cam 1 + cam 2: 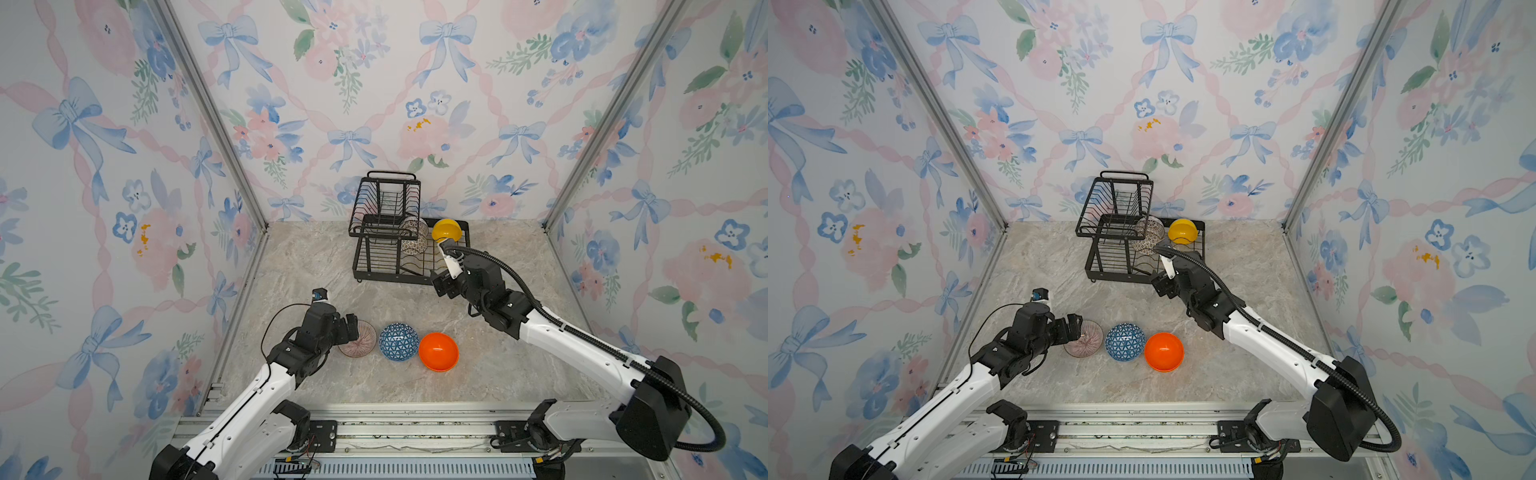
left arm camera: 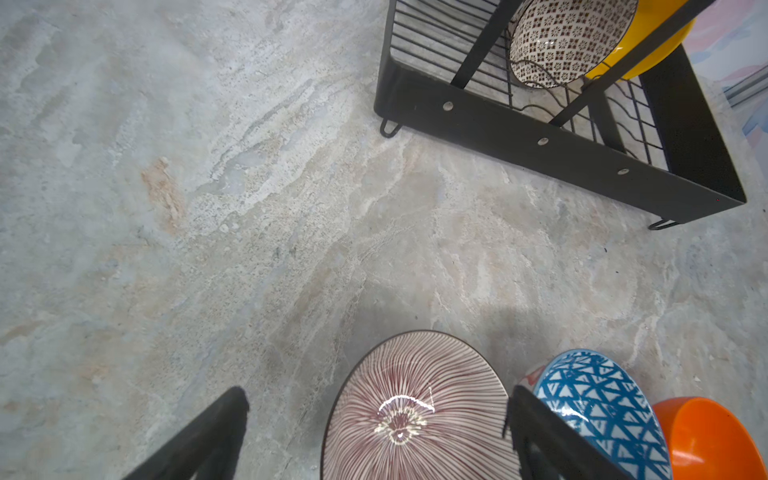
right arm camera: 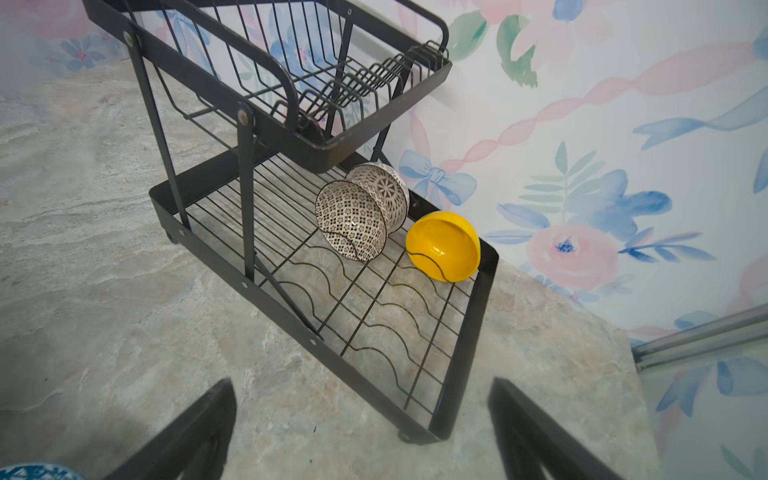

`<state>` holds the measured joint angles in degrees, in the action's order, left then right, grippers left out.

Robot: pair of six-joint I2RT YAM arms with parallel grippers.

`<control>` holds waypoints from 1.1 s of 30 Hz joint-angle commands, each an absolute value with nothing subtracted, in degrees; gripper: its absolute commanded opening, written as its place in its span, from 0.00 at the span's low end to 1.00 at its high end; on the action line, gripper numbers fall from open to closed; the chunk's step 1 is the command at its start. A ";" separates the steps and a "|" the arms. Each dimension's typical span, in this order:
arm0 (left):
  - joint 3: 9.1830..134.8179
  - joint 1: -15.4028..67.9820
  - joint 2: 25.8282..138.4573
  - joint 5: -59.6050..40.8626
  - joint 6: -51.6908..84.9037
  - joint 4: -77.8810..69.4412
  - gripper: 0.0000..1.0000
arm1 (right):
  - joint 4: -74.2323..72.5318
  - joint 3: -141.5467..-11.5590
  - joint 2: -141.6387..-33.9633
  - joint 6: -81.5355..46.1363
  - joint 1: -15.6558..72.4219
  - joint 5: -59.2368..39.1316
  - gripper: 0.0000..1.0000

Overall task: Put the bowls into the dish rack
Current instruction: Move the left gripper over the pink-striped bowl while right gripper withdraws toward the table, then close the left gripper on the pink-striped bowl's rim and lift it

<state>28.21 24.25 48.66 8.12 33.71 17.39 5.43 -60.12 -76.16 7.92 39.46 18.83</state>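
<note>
Two pincers stand spread wide and empty over a marbled desk (image 1: 374, 386). The left pincer (image 2: 376, 397) hangs low above the pinkish ribbed bowl (image 2: 415, 415), its black fingers (image 2: 216, 428) splayed to either side of the bowl's near part. Whether they touch the rim cannot be told.

That bowl sits mouth up in the lower centre of both top views, at the left end of a row of three. Next to it on the right is the blue bowl (image 2: 598, 411), showing its white-triangled inside. The orange bowl (image 2: 706, 440) comes last, close against the blue one.

The right pincer (image 3: 362, 386) hovers over bare desk just short of the near right corner of the dish rack (image 3: 291, 322), which stands mid-frame in both top views, at the back of the desk against the flowered wall (image 1: 415, 104).

Three bowls are propped on edge in the wire slots of the rack's low flat tray, toward its far right. Two white patterned bowls (image 3: 351, 226) are nested one behind the other, partly under the raised basket tier (image 3: 332, 79). The yellow bowl (image 3: 442, 245) is just beside them, by the tray's corner.
</note>
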 commanded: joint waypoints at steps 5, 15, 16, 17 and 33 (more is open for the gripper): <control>25.01 23.82 49.84 9.84 34.40 18.46 0.98 | 15.40 -63.48 -79.66 -1.04 38.32 12.91 0.97; 23.80 23.82 53.03 10.51 35.58 18.11 0.93 | 13.19 -66.31 -87.55 -4.30 37.18 5.72 0.97; 23.67 23.82 53.25 10.38 35.77 18.11 0.92 | 13.73 -66.89 -87.86 -4.22 37.04 5.36 0.97; 23.56 23.84 53.51 10.15 35.83 18.11 0.89 | 14.27 -67.45 -88.10 -3.96 36.97 4.63 0.97; 21.39 23.91 56.34 6.24 35.66 14.53 0.62 | 15.89 -64.08 -85.28 -4.83 36.11 5.72 0.97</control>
